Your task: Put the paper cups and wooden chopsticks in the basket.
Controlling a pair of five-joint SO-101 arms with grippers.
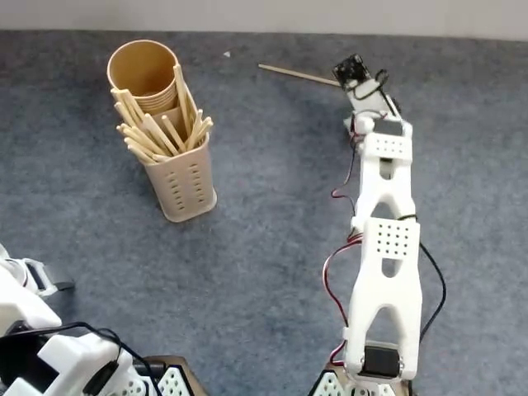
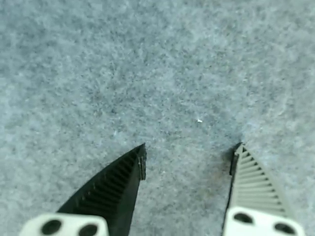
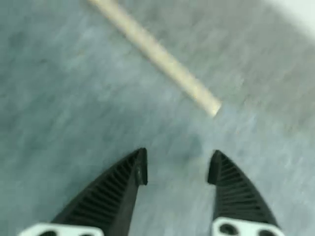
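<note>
Far right, pickup step: right gripper (image 3: 177, 167), jaws parted, empty, near lone pale wooden chopstick (image 3: 157, 51); next: straddle, close.

No text, label, brand, number or sign can be read on anything here
</note>
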